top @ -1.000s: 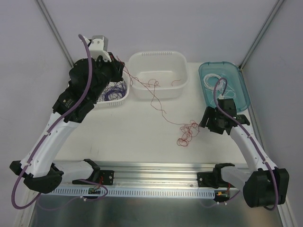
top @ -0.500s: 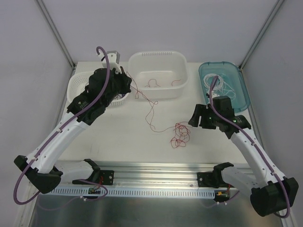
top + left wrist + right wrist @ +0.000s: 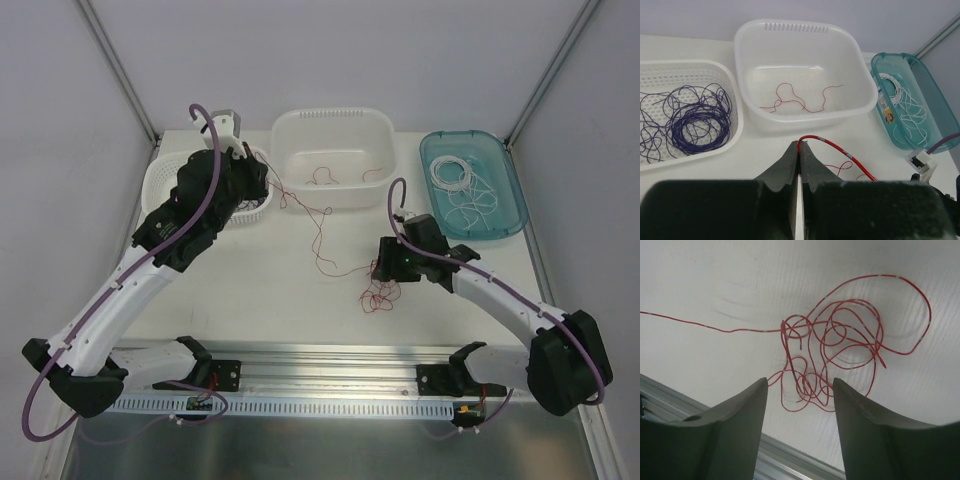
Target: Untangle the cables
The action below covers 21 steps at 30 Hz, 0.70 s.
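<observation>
My left gripper (image 3: 272,186) (image 3: 800,145) is shut on a thin red cable (image 3: 840,148), held above the table between the white basket and the white tub. That cable (image 3: 320,236) trails down and right to a red tangle (image 3: 377,293) (image 3: 832,347) on the table. My right gripper (image 3: 384,272) (image 3: 799,383) is open just above the tangle, its fingers (image 3: 742,405) either side of the lower loops and not touching them. Another red cable (image 3: 800,99) lies in the white tub (image 3: 330,116).
A white perforated basket (image 3: 160,182) at the left holds purple cables (image 3: 695,120). A teal tray (image 3: 512,215) at the right holds white cables (image 3: 465,183). A metal rail (image 3: 330,352) runs along the table's near edge, close to the tangle.
My right arm has swung left and down from beside the teal tray to over the tangle. The tangle has slid a little left. My left gripper has moved down, still holding the red cable.
</observation>
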Tool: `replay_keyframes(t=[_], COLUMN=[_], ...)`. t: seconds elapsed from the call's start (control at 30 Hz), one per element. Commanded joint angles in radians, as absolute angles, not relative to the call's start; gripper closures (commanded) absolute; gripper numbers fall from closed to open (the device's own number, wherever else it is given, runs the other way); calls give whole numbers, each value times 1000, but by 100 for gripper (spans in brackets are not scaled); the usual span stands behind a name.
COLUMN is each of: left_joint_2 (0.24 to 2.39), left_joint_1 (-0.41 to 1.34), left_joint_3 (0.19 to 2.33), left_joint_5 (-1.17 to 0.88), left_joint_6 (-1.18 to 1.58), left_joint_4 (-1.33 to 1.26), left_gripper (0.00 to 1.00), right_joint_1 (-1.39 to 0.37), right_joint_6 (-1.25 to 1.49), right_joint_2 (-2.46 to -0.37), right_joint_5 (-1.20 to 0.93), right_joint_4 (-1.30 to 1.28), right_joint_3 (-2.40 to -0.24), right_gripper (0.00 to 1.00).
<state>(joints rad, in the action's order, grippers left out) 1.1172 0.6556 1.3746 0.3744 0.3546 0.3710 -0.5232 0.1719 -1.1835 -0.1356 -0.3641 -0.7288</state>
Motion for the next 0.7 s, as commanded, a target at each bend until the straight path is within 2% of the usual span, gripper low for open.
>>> replay_keyframes(t=[0.0,0.13,0.17,0.27,0.37,0.5,0.67], left_joint_2=[1078,1068,1066,1063,1063,1054,1052], left_joint_1=[666,664,663,634,563,431,322], left_joint_3=[1364,1362,1362,1361,1368,1367,1344], left_joint_5=[443,500,518,619,681,747,822], left_joint_6=[330,298,282,200,132,59,9], left_joint_4=[333,339,341,354,405,466,528], left_gripper=[100,100,100,100,100,100,100], right_joint_1=[-545,-545,-545,-519,-415,-160,-15], right_joint_6=[170,170,154,120,62,-33,-58], right_joint_2=[-1241,-1267,-1259,-1186,-1082,-950,-905], right_joint_5=[-133,-127,-94,-29,-14,-55,-58], right_joint_4=[-239,-247,-265,-379,-529,-707,-808], right_joint_3=[-744,-739,-742,-765,-825,-949,-1141], right_gripper=[44,64,75,97,99,99,99])
